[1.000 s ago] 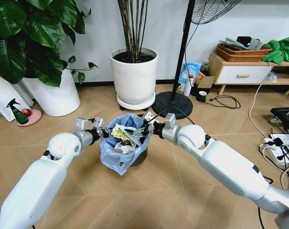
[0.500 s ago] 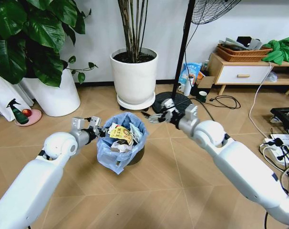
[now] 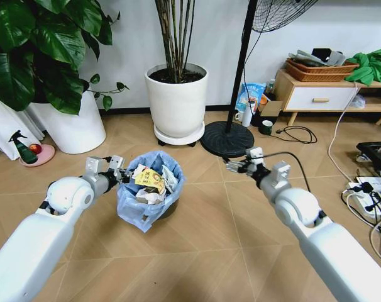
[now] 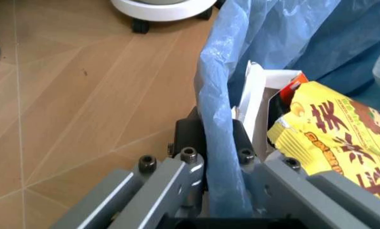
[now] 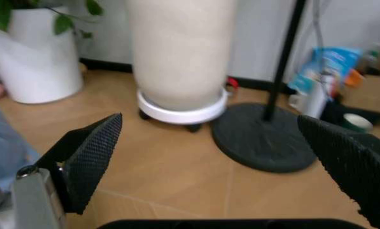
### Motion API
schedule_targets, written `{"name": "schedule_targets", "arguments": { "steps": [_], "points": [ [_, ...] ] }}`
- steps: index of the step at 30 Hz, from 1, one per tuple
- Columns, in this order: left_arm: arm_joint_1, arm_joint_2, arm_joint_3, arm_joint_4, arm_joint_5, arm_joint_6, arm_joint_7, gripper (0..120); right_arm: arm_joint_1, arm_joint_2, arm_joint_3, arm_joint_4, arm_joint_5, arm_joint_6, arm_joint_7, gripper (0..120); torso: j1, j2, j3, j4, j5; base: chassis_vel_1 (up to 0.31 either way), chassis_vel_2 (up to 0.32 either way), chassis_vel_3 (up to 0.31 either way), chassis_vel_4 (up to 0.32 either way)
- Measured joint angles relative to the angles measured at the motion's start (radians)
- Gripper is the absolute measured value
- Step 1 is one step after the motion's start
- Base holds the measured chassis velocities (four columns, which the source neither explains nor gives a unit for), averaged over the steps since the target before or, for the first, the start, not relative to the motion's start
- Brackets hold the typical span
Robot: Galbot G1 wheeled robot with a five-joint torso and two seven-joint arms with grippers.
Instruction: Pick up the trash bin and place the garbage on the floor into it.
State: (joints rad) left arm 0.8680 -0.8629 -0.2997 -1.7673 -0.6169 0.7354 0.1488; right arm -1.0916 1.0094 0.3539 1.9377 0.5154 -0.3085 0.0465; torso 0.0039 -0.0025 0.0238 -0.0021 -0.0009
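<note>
trash bin point(image 3: 146, 192) rim in left gripper point(image 3: 119, 174)

2 glossy white arm shells, rounded ball-like joints with dark seams. Left pincer point(image 4: 218, 157): grey metal finger bars, black hex screws, black inner block. Right pincer point(image 5: 228, 157): black fingers, fine cross-hatched pads point(image 5: 94, 157), silver bracket. Thin black cable loops along right wrist.

Right hand point(image 3: 236, 166) pulled out of the trash bin point(image 3: 148, 196) and swung off to the right, fingers spread. Bin slid a bit left with the left hand point(image 3: 117, 174).
</note>
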Motion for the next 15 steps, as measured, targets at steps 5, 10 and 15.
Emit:
{"name": "schedule_targets", "arguments": {
  "steps": [5,10,15],
  "points": [
    [0.032,0.023,-0.007,-0.021,-0.001,0.000,0.000,0,-0.188,0.050,0.131,0.083,-0.064,0.014,-0.003,100,0.000,0.000,0.000,-0.0003,0.0004,0.000,0.000,0.000,0.000],
    [0.048,0.027,-0.010,-0.033,0.000,0.000,-0.001,0,-0.274,0.088,0.178,0.142,-0.102,0.024,-0.013,100,0.000,0.000,0.000,-0.0003,-0.0003,0.000,0.000,0.000,0.000],
    [0.078,0.019,-0.023,-0.054,0.010,0.000,-0.007,0,-0.371,0.157,0.233,0.213,-0.157,0.045,-0.024,100,0.000,0.000,0.000,-0.0002,-0.0002,0.000,0.000,0.000,0.000]
  ]
}}
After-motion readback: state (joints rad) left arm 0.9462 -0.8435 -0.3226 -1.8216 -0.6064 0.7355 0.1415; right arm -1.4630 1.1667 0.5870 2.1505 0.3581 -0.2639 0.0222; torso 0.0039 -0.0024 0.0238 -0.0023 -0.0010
